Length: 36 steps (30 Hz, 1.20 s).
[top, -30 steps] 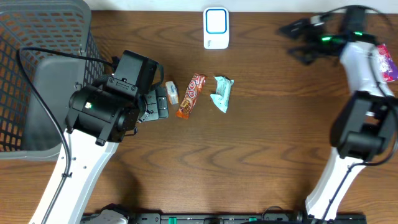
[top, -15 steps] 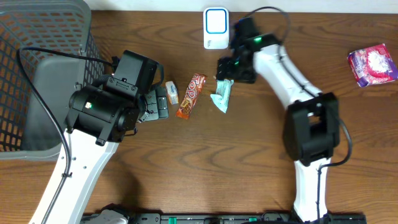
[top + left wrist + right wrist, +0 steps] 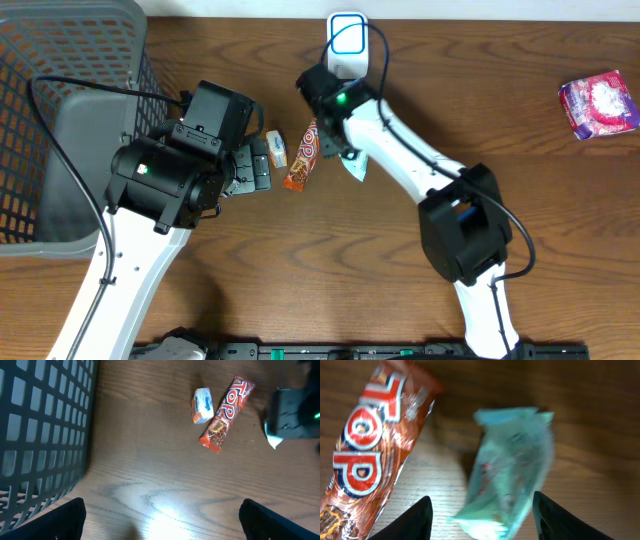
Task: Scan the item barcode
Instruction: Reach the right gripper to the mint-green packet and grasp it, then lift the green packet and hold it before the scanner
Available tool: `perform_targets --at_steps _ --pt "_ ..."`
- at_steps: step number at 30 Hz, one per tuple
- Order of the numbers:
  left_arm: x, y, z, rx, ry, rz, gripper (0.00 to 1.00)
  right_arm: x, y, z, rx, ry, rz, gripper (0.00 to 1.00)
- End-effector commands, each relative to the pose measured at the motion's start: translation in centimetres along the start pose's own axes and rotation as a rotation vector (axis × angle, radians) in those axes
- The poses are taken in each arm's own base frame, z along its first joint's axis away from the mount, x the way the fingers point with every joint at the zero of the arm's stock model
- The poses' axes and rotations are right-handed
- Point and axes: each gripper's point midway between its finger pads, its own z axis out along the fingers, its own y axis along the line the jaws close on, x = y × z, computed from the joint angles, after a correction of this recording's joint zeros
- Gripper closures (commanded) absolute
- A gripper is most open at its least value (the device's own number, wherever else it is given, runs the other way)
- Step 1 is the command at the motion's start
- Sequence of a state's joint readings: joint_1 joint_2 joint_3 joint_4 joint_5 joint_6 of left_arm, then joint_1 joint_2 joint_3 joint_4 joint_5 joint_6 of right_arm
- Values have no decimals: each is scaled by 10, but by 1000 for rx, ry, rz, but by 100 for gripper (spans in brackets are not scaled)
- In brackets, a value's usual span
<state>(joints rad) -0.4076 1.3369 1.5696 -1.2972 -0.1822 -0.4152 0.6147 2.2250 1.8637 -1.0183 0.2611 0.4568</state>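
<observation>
Three small items lie in a row mid-table: a white-and-blue sweet (image 3: 276, 148), a red-orange "TOP" bar (image 3: 305, 155) and a teal packet (image 3: 357, 166). My right gripper (image 3: 338, 138) hangs over the teal packet, partly covering it. In the right wrist view the teal packet (image 3: 512, 480) lies between the fingers of that gripper (image 3: 482, 520), which is open with a gap on each side; the TOP bar (image 3: 367, 460) is to the left. My left gripper (image 3: 165, 527) is open over bare wood, short of the sweet (image 3: 202, 405) and bar (image 3: 227, 412). The white scanner (image 3: 347, 42) stands at the back.
A dark mesh basket (image 3: 60, 120) fills the left end of the table, close to my left arm. A pink packet (image 3: 600, 105) lies at the far right. The table's front half is bare wood.
My right arm has swung from the far right, past the scanner, to the teal packet, and its jaws have narrowed. The left arm and the items have not moved.
</observation>
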Motion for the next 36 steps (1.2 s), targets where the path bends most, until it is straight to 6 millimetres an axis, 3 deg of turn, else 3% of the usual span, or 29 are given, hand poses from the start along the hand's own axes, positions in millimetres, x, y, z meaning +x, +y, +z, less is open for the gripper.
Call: perform_targets --at_steps 1,4,7,10,15,21,25,29,33,36 --pt "-2 1 -2 1 -8 -7 2 11 0 3 46 -14 46 48" --pt "-2 1 -2 1 -8 -7 2 12 -15 7 133 -38 83 51" --pt "-1 1 -2 0 -7 -6 2 15 -29 11 207 -53 83 44" --pt "-2 1 -2 1 -8 -7 2 19 -35 16 229 -46 81 44" --pt "-2 1 -2 1 -8 -6 2 32 -51 38 267 -27 91 43" --pt "-2 1 -2 1 -8 -7 2 29 -70 49 274 -4 -2 55" --pt "-1 1 -2 0 -7 -6 2 30 -77 54 216 46 -35 71" --pt "-2 1 -2 1 -8 -6 2 26 -72 47 63 116 19 86" --pt "-2 1 -2 1 -8 -6 2 9 -60 25 -173 162 41 81" --pt "-1 1 -2 0 -7 -6 2 3 -71 8 -235 197 43 74"
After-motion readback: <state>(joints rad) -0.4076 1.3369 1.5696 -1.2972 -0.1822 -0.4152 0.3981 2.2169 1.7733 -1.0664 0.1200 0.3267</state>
